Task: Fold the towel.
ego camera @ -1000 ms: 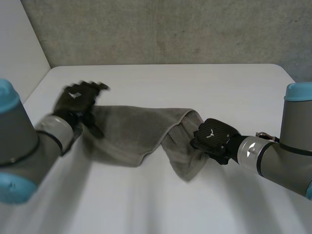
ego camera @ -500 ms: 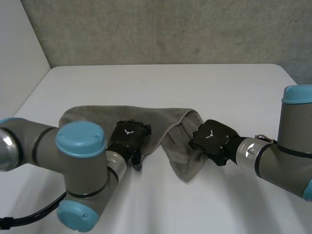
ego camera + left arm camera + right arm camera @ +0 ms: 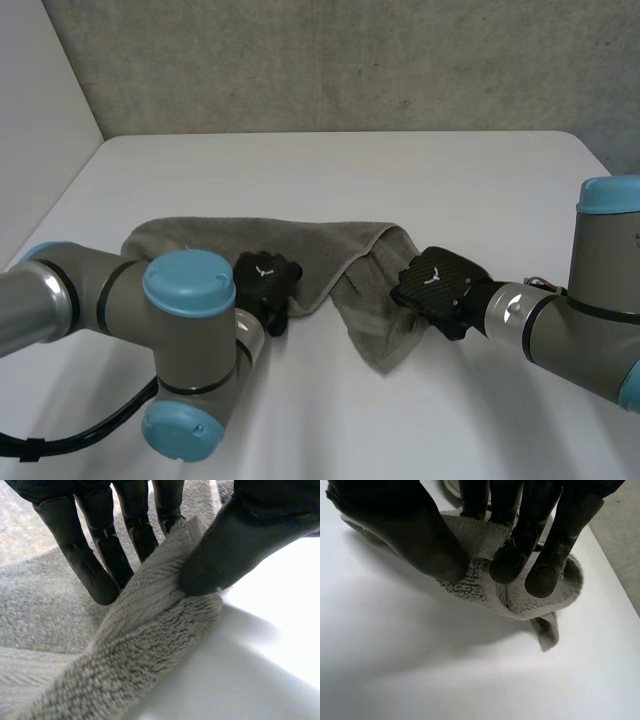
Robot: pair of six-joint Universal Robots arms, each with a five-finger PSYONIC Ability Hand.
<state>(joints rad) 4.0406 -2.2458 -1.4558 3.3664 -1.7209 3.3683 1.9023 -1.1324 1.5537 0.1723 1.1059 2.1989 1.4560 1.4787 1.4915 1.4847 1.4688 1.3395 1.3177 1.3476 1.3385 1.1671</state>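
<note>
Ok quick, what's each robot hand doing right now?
Left hand: closed, pinching the towel at its near edge between thumb and fingers.
Right hand: closed, pinching the towel's bunched right end.

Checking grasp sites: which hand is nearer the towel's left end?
Left. The left hand pinches the near edge of the towel about midway along; the right hand pinches the bunched right end, farthest from the left end.

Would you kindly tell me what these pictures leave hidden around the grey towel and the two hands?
- Head view: the left arm covers the grey terry towel's near left edge.
- Head view: the right hand's back hides its grip on the towel.
- Left wrist view: the left hand pinches an edge; the towel's rest runs out of frame.
</note>
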